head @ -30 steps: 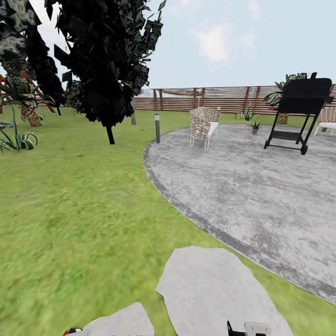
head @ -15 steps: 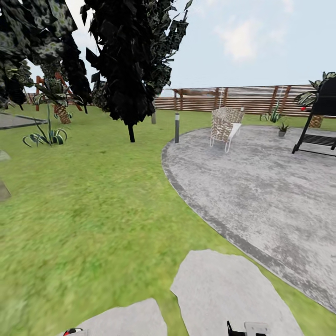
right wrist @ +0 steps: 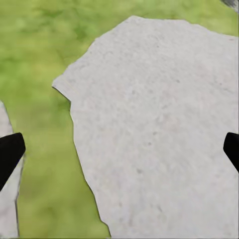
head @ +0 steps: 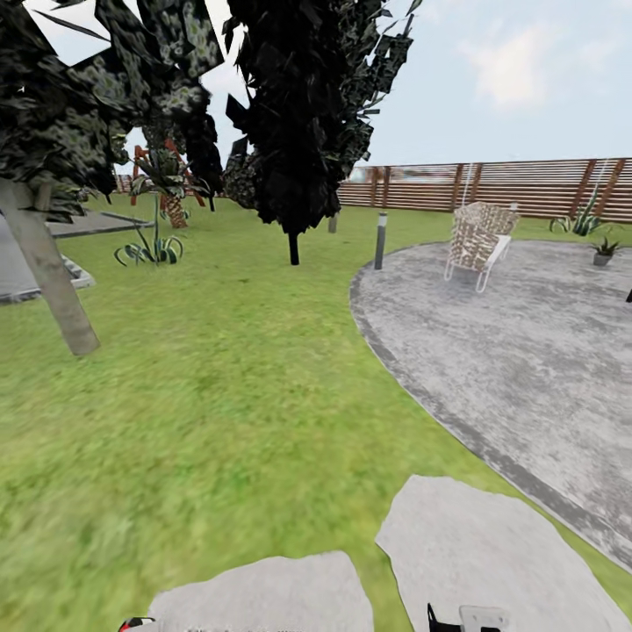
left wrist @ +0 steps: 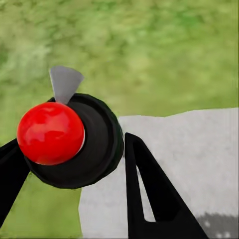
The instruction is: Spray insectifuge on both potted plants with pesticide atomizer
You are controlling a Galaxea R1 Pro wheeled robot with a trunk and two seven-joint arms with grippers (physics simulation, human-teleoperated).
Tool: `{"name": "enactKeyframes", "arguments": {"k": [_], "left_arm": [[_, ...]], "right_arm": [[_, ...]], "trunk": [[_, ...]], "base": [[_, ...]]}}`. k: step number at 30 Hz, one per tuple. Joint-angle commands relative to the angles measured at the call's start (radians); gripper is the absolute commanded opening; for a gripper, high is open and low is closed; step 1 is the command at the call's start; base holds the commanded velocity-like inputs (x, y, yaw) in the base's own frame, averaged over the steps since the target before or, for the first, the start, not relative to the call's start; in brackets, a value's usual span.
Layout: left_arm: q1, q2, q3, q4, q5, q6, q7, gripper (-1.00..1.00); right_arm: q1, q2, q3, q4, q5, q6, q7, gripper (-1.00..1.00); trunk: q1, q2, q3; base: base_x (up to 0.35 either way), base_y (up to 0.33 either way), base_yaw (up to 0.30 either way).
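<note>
The robot stands on the lawn (head: 202, 412) of the garden, two grey stepping stones (head: 491, 553) just ahead of its base and the round paved patio (head: 527, 351) curving away on its right side. In the left wrist view the left end effector (left wrist: 74, 164) is closed on the pesticide atomizer (left wrist: 69, 139), its black round body and glossy red cap sitting between the dark fingers (left wrist: 149, 194), a grey nozzle tab projecting beyond; a sliver of red at the bottom edge of the head view appears to be the same cap. The right end effector (right wrist: 119, 149) hangs open over a stepping stone, its two finger tips wide apart with nothing between them. One of the potted plants (head: 604, 251) stands far off, a small rosette in a grey pot near the far edge of the patio, before the slatted wooden fence (head: 527, 186) and beyond a woven chair (head: 478, 241); the second pot cannot be made out. Dark-leaved trees (head: 298, 123) rise over the lawn on the left side. Judging by this, the pickup is done, while the approach to the pots and the spraying of both plants are left.
</note>
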Motion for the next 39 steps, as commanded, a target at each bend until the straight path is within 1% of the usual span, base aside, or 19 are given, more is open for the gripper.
{"name": "enactKeyframes", "arguments": {"k": [1,39], "left_arm": [[-0.001,0.000,-0.002,0.001,0.007,-0.003,0.000,-1.00],[-0.001,0.000,-0.002,0.001,0.007,-0.003,0.000,-1.00]], "right_arm": [[-0.001,0.000,-0.006,0.001,0.006,-0.003,-0.002,1.00],[-0.001,0.000,-0.006,0.001,0.006,-0.003,-0.002,1.00]], "trunk": [[0.000,0.000,-0.001],[0.000,0.000,-0.001]], "base": [[-0.007,0.302,0.278],[0.000,0.307,0.278]]}}
